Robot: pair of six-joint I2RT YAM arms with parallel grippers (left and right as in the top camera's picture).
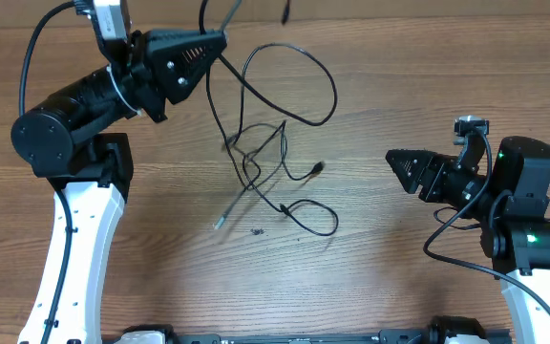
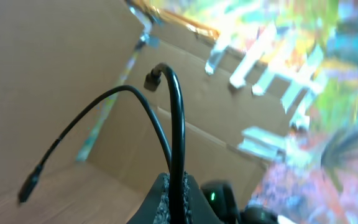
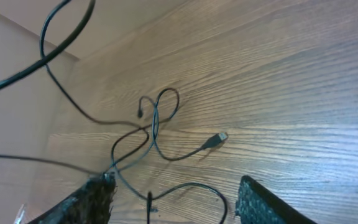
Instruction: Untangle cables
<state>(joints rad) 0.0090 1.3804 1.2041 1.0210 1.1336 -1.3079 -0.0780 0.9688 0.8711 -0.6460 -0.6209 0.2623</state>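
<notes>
Several thin black cables [image 1: 253, 168] lie in loose loops at the table's middle, with a silver plug [image 1: 221, 223] at the front left and a small plug [image 1: 317, 168] on the right. My left gripper [image 1: 218, 46] is raised at the back left, shut on two cables [image 2: 178, 130] that rise from the tangle. Their plug ends stick up past the fingers. My right gripper [image 1: 392, 161] is open and empty, right of the tangle. In the right wrist view the cable loops [image 3: 156, 127] and a silver plug [image 3: 220, 137] lie ahead of the open fingers [image 3: 176, 202].
The wood-grain table [image 1: 399, 76] runs across the whole view. A brown cardboard wall [image 2: 48, 74] stands behind the left gripper. The left arm's base [image 1: 74, 248] and the right arm's base [image 1: 533, 239] stand at the front corners.
</notes>
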